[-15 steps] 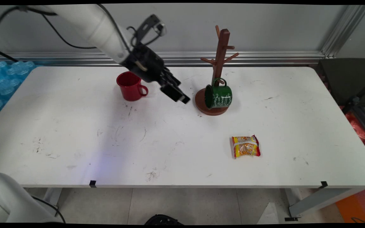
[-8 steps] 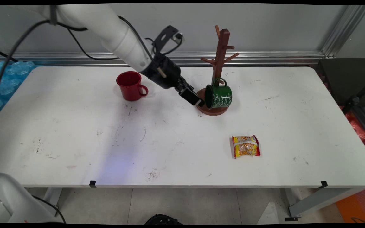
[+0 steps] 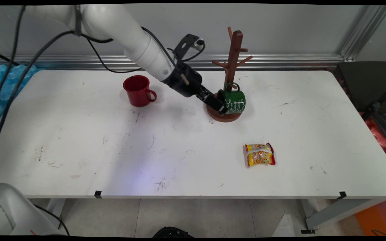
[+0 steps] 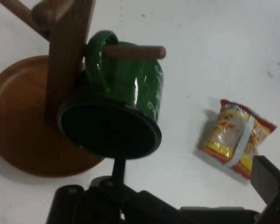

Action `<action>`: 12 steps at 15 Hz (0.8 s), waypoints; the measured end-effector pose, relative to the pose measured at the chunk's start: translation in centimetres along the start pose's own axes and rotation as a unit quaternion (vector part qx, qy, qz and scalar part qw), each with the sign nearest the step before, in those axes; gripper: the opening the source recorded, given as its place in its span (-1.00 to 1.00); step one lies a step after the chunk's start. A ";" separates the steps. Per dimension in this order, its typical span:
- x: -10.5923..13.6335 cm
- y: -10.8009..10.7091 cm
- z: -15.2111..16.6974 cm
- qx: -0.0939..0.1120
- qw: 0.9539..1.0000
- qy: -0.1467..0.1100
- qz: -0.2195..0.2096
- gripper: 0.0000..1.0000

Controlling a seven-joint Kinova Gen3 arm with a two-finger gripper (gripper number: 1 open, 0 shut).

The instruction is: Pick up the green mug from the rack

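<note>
Reaching the one green mug (image 3: 235, 101) hung on the rack (image 3: 232, 63), gripper (image 3: 222, 107).

Robot lab: aluminium framing (image 3: 357, 31), scuffed white test table (image 3: 79, 134).

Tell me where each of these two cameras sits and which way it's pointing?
Main view: fixed above the table's near side, looking down across the white table toward the wall; shows the white arm and black claw.
Hand view: mounted on the hand, looking along the claw; its black linkage rises from the bottom edge.
Both show the green enamel mug, brown wooden mug tree and yellow-red snack packet.
</note>
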State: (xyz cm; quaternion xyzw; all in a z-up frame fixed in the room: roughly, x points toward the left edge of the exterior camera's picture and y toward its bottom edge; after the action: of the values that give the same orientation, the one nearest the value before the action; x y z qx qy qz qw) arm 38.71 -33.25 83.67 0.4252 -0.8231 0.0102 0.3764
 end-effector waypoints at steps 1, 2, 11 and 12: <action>0.1 -0.1 0.5 -0.002 1.000 0.003 -0.008 1.00; 0.1 -0.3 0.8 -0.004 1.000 0.005 -0.016 1.00; 0.0 -1.1 3.7 -0.017 0.997 0.020 -0.072 1.00; 0.0 -1.2 3.9 -0.018 0.997 0.021 -0.076 1.00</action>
State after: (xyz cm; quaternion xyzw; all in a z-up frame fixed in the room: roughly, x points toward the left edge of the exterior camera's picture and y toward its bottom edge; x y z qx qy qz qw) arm 37.16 -35.31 80.49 0.4792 -0.7804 -0.0247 0.4010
